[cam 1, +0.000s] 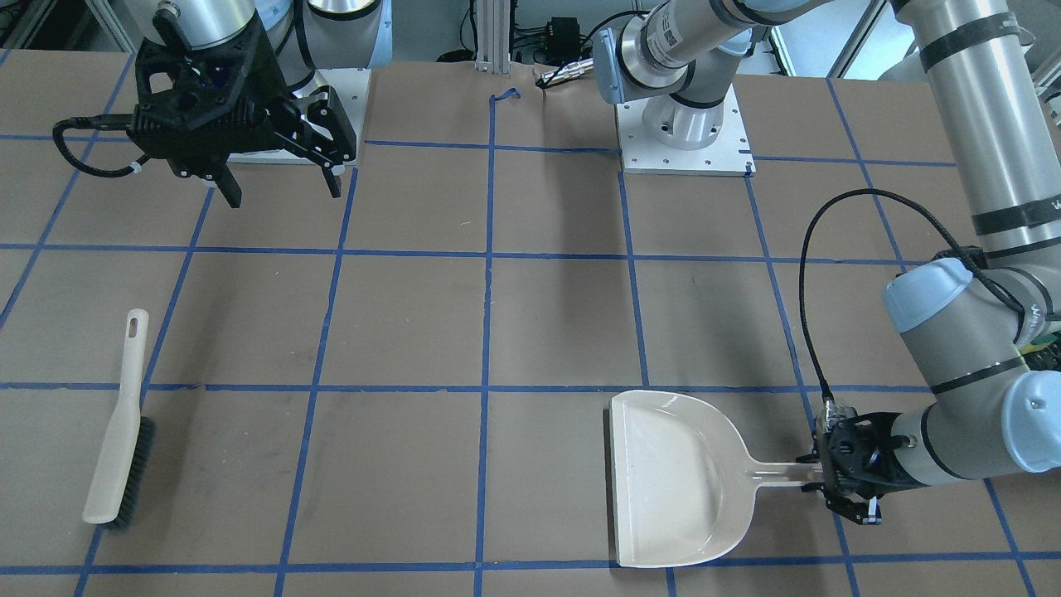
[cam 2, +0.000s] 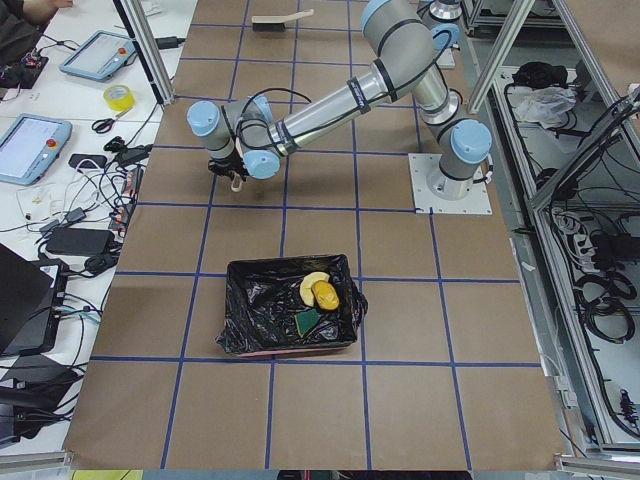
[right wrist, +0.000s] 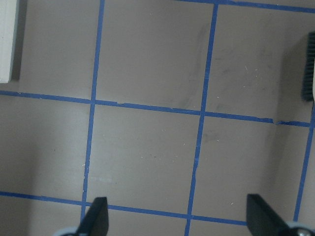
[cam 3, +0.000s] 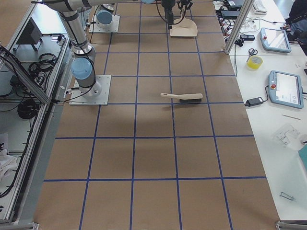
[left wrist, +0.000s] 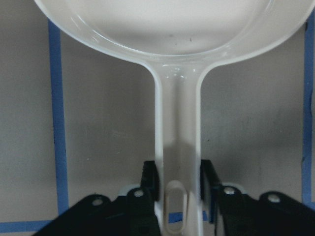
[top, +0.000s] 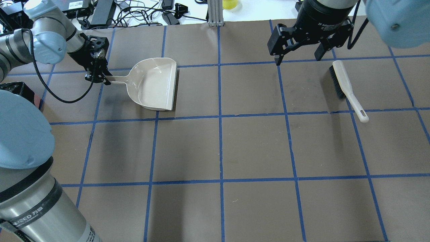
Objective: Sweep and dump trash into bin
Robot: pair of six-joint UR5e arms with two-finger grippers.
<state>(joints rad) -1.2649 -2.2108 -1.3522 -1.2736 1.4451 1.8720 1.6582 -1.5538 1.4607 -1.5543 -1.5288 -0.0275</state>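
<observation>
- Bin (cam 2: 250, 312) — on the table's near end in the left side view; contains trash: bread lump (cam 2: 326, 296), crescent pastry (cam 2: 309, 285), sponge (cam 2: 307, 321).
- Left gripper (cam 1: 837, 485) — clamped on dustpan (cam 1: 671, 477) handle.
- Right gripper (cam 1: 283, 195) — jaws spread, raised near brush (cam 1: 120, 448).

Left tool (cam 1: 821, 474) clamped, right tool (cam 1: 283, 195) agape

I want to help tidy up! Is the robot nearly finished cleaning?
Nearly. Done: the bread lump, pastry crescent and sponge lie in the black-lined bin, and the dustpan is empty. In hand: the left gripper holds the dustpan's handle. Left: letting go; the brush lies free, right gripper open.
</observation>
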